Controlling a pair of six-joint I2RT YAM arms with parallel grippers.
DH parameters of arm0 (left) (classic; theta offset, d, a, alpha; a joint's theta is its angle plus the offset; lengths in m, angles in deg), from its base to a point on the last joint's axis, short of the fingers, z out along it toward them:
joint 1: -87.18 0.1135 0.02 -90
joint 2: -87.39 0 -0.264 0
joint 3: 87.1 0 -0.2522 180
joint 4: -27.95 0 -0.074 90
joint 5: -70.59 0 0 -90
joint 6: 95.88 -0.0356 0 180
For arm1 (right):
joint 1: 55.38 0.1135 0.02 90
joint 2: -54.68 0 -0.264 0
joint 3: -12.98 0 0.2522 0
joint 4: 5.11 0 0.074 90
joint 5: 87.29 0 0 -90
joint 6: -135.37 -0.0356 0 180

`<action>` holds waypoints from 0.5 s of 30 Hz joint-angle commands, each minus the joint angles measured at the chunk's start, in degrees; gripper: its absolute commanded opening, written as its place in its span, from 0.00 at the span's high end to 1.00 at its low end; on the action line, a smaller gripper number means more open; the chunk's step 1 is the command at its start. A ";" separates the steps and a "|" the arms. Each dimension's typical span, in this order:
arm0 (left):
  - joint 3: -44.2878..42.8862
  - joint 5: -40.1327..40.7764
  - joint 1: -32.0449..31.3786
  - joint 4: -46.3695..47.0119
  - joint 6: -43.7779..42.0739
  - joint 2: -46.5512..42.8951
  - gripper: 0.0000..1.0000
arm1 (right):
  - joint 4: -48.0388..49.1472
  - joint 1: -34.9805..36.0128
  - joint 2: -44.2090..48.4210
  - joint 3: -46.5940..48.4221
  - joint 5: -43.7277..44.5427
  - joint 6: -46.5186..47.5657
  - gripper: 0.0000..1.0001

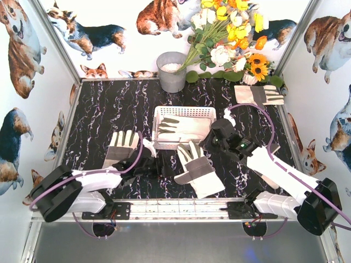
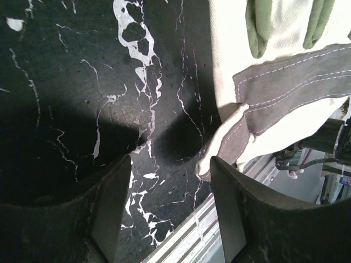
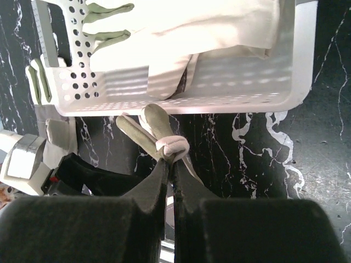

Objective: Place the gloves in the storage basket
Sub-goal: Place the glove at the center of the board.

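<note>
Five cream fabric gloves with grey suede-like patches and wide beige cuffs are in view. One, the inside glove (image 1: 178,127) (image 3: 181,27), lies flat in the white plastic rectangular storage basket (image 1: 184,109) (image 3: 219,82), whose low walls are pierced with rows of small holes. The front glove (image 1: 198,170) (image 2: 285,87) (image 3: 155,123) lies on the black, white-veined marble-look tabletop (image 1: 109,109) (image 2: 66,82) just before the basket's near wall, fingers toward it and cuff toward the aluminium rail (image 1: 181,207) at the table's near edge. The left-side glove (image 1: 122,145) lies flat off the basket's left front corner. The far glove (image 1: 260,94) lies well behind and to the right of the basket.

The right gripper (image 1: 207,143) (image 3: 171,164) has its dark padded fingers pressed together, pinching bunched fabric at the front glove's fingertips, just outside the basket's near wall. The left gripper (image 1: 156,166) (image 2: 170,213) is half open with only bare tabletop between its jaws; the front glove's stitched edge lies just beside one finger.

A grey metal bucket (image 1: 171,74) stands behind the basket. Bare tabletop lies to the basket's left and right.
</note>
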 commanded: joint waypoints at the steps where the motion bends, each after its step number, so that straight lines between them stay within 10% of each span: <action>1: -1.57 -1.31 -1.74 9.17 2.52 3.93 0.47 | 2.24 0.06 1.78 -0.54 3.30 -1.42 1.00; 15: -1.47 -6.55 -5.34 17.78 7.08 11.78 0.64 | 1.45 0.06 1.00 0.10 4.06 -0.28 1.00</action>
